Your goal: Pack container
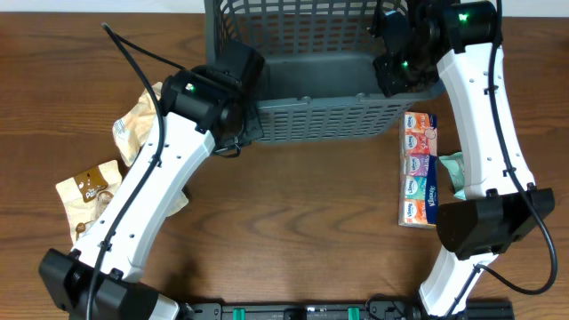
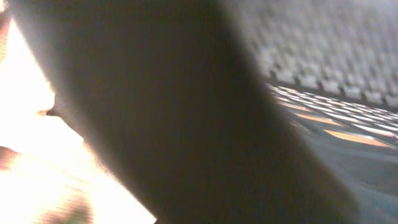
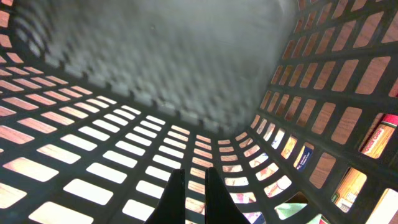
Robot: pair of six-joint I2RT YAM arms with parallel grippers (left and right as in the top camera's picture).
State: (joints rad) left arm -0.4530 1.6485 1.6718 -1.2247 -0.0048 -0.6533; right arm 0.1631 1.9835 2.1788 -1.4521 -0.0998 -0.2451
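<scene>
The dark grey slotted container stands at the back middle of the table, and no packets show inside it. My left gripper is at its front left corner, against the left wall. The left wrist view is blurred and mostly blocked by a dark shape, with the container's lattice at the upper right, so I cannot tell the jaws' state. My right gripper is inside the container by its right wall. Its fingers are nearly together, hold nothing, and point at the lattice wall.
A strip of Kleenex tissue packs lies right of the container, with a green packet beside it under the right arm. Beige packets and a brown packet lie at the left. The table is dark wood.
</scene>
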